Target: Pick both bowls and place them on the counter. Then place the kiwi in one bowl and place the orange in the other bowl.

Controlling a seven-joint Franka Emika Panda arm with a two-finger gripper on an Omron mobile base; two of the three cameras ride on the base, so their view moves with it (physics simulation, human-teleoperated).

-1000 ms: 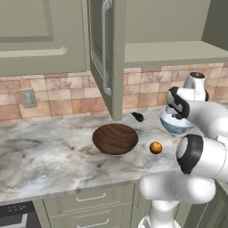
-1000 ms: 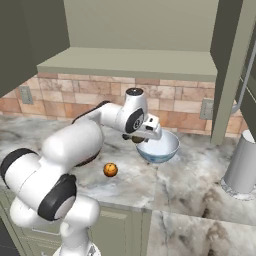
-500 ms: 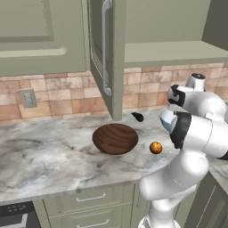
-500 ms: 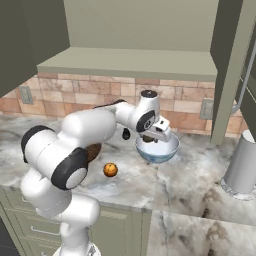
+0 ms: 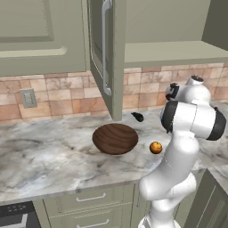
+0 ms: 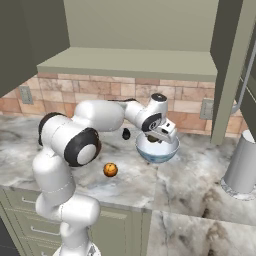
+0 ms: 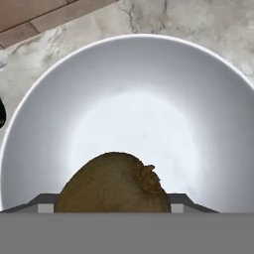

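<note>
The kiwi (image 7: pixel 114 184) fills the bottom of the hand view, and my gripper (image 7: pixel 113 206) is shut on it. Right under it lies the pale inside of the white bowl with blue pattern (image 7: pixel 149 94). From the right base view my gripper (image 6: pixel 156 137) hangs just over that bowl (image 6: pixel 159 154), which stands on the counter (image 6: pixel 200 182). The dark wooden bowl (image 5: pixel 116 138) sits on the counter (image 5: pixel 44 164) to the left, with the orange (image 5: pixel 155 147) beside its right rim. The orange (image 6: pixel 110 170) lies in front of the white bowl.
A small black glossy thing (image 5: pixel 137 116) lies near the tiled back wall, close to the white bowl (image 6: pixel 126 133). An open cabinet door (image 5: pixel 104 53) hangs above the wooden bowl. A steel canister (image 6: pixel 243 165) stands at the right. My own arm (image 5: pixel 189 120) blocks the left base view's right side.
The arm's links have swung round, so they now cover the white bowl in the left base view. The hand has edged right and a little down over that bowl, still gripping the kiwi.
</note>
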